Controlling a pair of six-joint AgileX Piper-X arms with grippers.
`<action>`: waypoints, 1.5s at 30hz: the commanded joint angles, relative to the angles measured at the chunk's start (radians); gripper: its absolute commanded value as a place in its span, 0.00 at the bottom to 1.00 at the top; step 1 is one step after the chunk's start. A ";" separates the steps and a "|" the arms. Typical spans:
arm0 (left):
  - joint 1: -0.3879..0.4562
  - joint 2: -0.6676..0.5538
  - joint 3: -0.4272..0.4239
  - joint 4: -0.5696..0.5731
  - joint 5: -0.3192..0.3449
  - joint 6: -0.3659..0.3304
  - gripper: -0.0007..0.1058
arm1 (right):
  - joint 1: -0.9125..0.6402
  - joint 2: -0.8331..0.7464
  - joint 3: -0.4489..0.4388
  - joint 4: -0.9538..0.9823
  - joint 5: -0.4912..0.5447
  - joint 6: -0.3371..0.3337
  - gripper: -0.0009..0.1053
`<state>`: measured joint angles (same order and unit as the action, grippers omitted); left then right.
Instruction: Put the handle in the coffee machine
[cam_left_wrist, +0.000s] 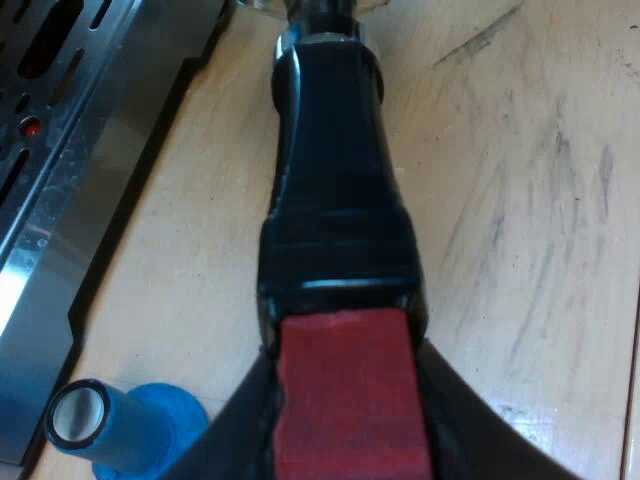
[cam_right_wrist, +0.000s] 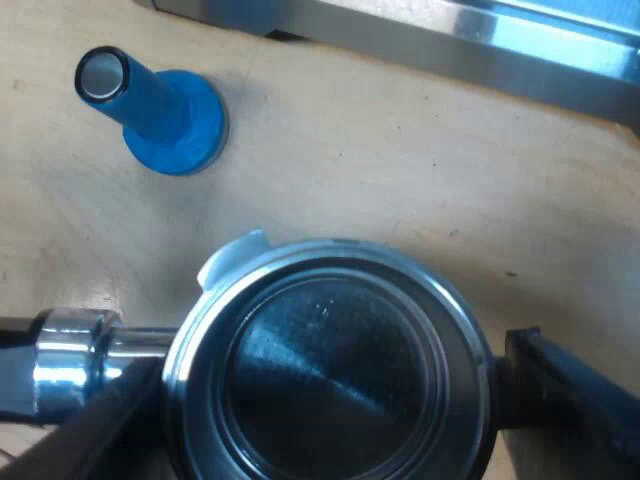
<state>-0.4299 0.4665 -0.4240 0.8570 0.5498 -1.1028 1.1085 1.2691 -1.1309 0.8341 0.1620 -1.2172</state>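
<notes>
The metal holder's dark handle (cam_left_wrist: 335, 200) runs away from the camera over the wooden table, and its red end (cam_left_wrist: 345, 400) sits between the two black fingers of my left gripper (cam_left_wrist: 345, 425), which is shut on it. From above, the holder's round metal basket (cam_right_wrist: 330, 360) looks empty, with its chrome neck (cam_right_wrist: 75, 365) leading off to the handle. My right gripper (cam_right_wrist: 330, 400) has one dark finger against each side of the basket's rim.
A blue tamper (cam_left_wrist: 120, 430) (cam_right_wrist: 165, 115) stands upright on the table close to the holder. The espresso machine's steel drip tray (cam_left_wrist: 70, 150) and base edge (cam_right_wrist: 450, 40) lie just beyond. The wooden tabletop (cam_left_wrist: 520, 200) is scuffed.
</notes>
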 joint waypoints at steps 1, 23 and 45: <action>-0.006 0.003 -0.012 -0.039 0.029 0.002 0.04 | 0.003 -0.017 -0.018 -0.022 -0.071 -0.008 0.29; -0.006 0.003 -0.049 0.014 0.024 0.002 0.04 | 0.003 -0.020 -0.018 -0.022 0.111 0.009 0.91; 0.127 0.003 -0.086 0.137 -0.016 0.000 0.04 | 0.159 -0.159 -0.018 -0.022 0.283 -0.016 0.91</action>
<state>-0.3299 0.4754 -0.4862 1.0017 0.5054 -1.0963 1.2545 1.1171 -1.1343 0.8109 0.4052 -1.2147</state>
